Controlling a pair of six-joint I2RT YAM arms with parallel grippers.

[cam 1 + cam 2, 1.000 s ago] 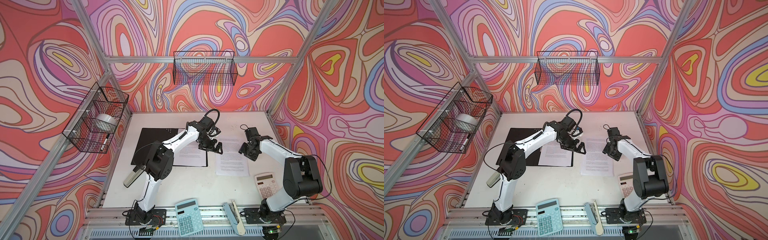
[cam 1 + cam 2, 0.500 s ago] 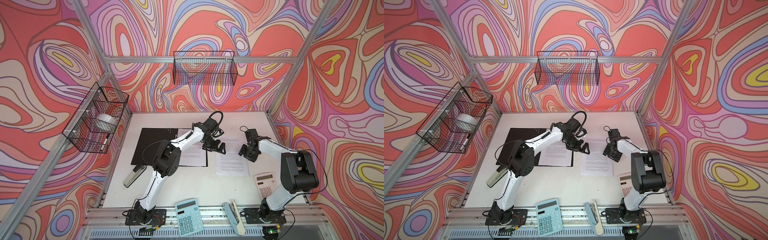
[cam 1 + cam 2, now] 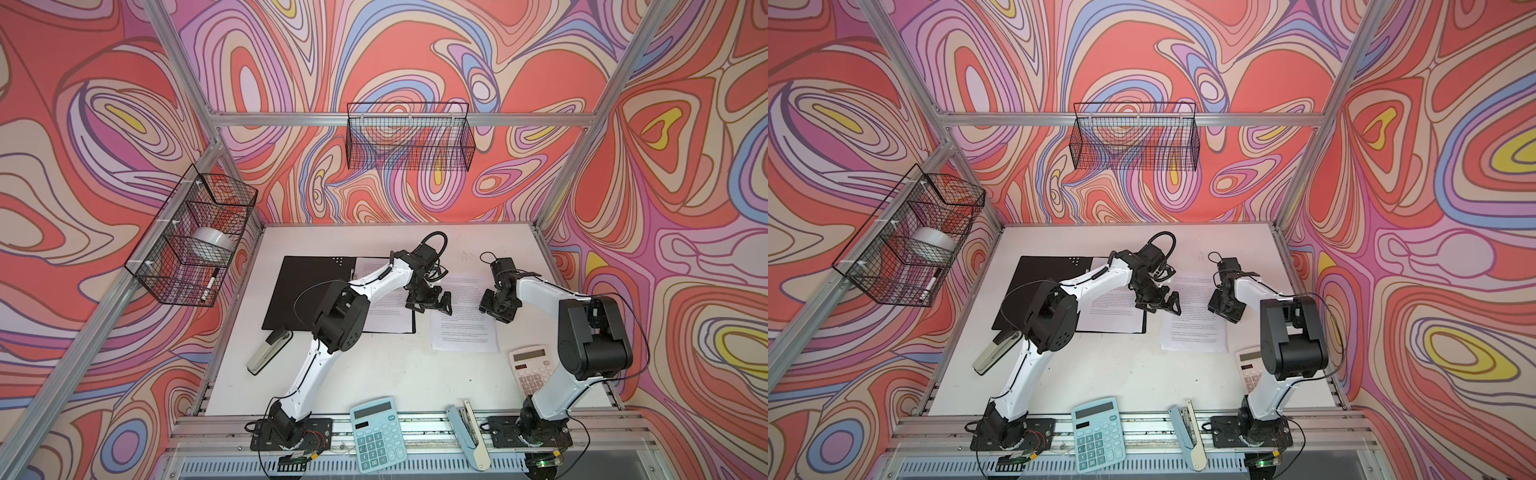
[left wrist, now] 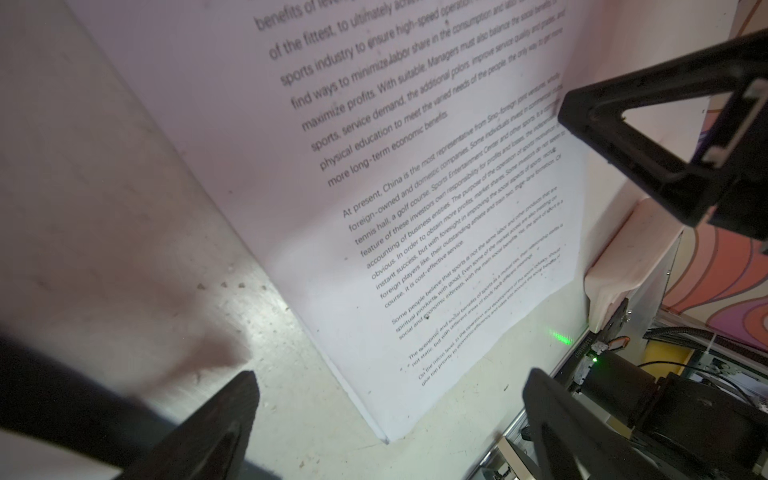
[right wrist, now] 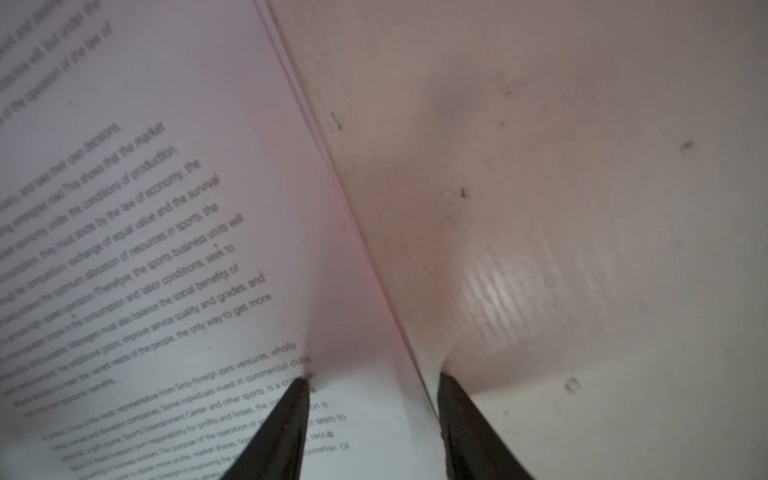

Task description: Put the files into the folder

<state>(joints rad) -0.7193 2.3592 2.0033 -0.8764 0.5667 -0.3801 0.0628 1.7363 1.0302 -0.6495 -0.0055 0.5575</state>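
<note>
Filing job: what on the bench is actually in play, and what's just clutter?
In play: loose printed sheets, open folder with one sheet on it, right pincer straddling the sheets' edge, left pincer open beside them.
Clutter: blue calculator, white calculator, grey stapler, blue stapler, back basket, side basket holding tape roll and marker.

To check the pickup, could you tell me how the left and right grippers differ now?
The left gripper is wide open, hovering over the files' left edge; the right gripper is narrower, its fingertips straddling the files' right edge, which lies flat between them. Both are black, pointing down at that stack.
</note>
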